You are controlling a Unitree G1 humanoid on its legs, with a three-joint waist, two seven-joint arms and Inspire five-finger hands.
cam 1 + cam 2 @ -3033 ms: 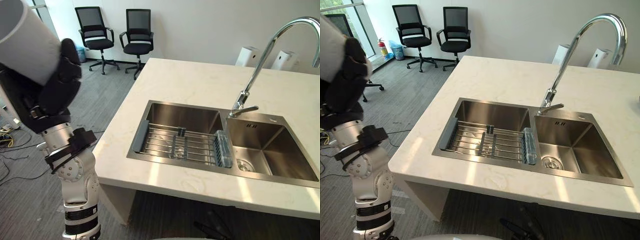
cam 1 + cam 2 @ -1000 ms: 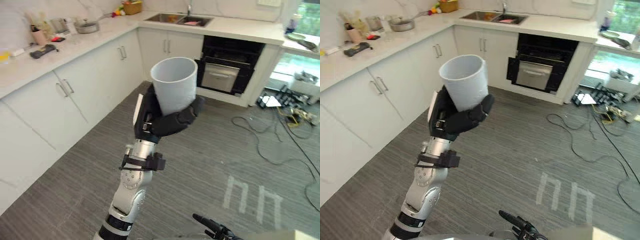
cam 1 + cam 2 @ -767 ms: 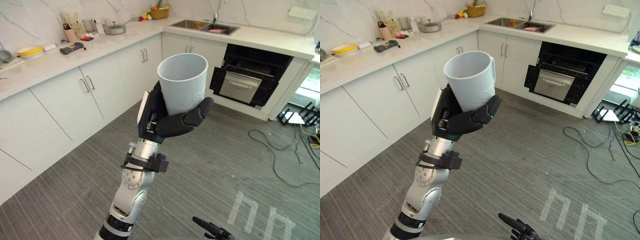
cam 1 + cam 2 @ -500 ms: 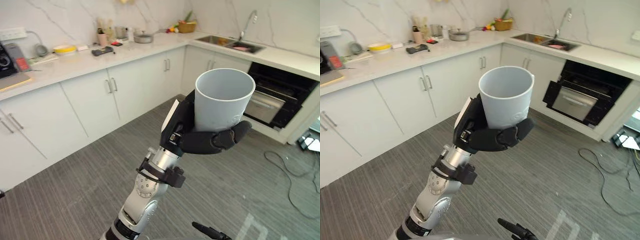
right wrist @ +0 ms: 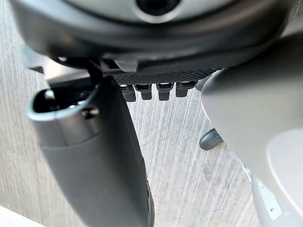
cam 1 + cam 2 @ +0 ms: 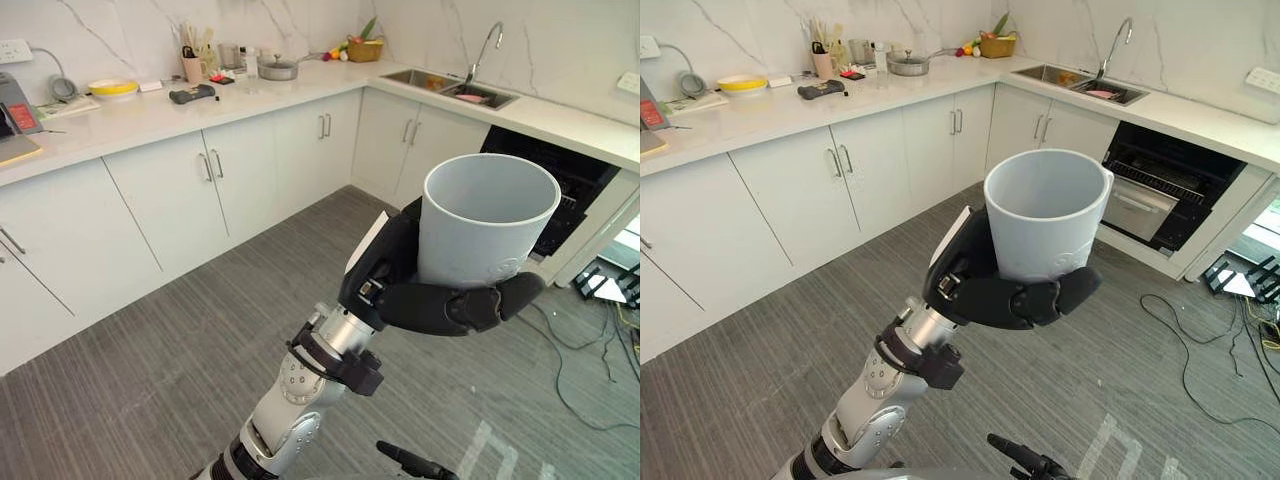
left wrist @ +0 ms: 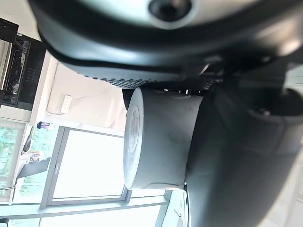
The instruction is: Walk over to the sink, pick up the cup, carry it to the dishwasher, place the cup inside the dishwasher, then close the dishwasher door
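Note:
My left hand point(image 6: 430, 300) is shut around the lower part of a light grey cup point(image 6: 485, 225), holding it upright with its mouth up, close in front of me. In the left wrist view the cup point(image 7: 161, 137) lies against the palm with the fingers point(image 7: 246, 151) wrapped round it. The dishwasher point(image 6: 1155, 195) is a dark opening under the counter at the far right, beyond the cup. A steel sink point(image 6: 450, 88) with a tall faucet point(image 6: 482, 48) sits in the counter above it. My right hand point(image 5: 94, 156) hangs over the floor, open and holding nothing.
White base cabinets point(image 6: 180, 190) run along the left wall under a counter with a pot point(image 6: 277, 68), a yellow bowl point(image 6: 112, 88) and utensils. Cables point(image 6: 1200, 340) trail over the grey plank floor point(image 6: 180, 380) at the right.
The view has swung from the island sink to this kitchen and kept turning right. The cup stays in my left hand, now closer and lower right in view.

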